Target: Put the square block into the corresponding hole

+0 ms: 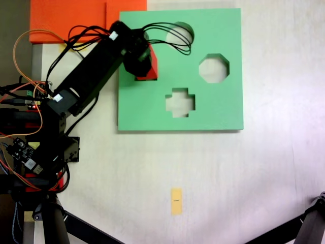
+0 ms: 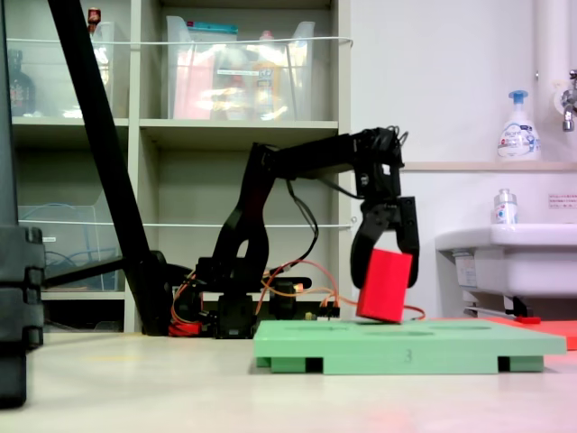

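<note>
In both fixed views my gripper (image 1: pixel 144 65) (image 2: pixel 386 271) is shut on the square block (image 1: pixel 152 62) (image 2: pixel 385 285), a bright red foam cube. Seen from the side, the block hangs tilted, its lower edge at or just above the top of the green foam board (image 1: pixel 152 112) (image 2: pixel 406 347). From above, it sits over the board's left part. The corresponding hole lies under the gripper and block there and is mostly hidden. An octagonal cutout (image 1: pixel 214 68) and a cross-shaped cutout (image 1: pixel 180 102) are open to the right.
Orange foam sheets (image 1: pixel 71 20) (image 2: pixel 559 329) lie beside the board. The arm's base and wiring (image 1: pixel 35 142) stand left of it. A yellow tag (image 1: pixel 176 201) lies on the table. Tripod legs (image 1: pixel 315 223) enter at the bottom corners. A sink (image 2: pixel 505 262) stands behind.
</note>
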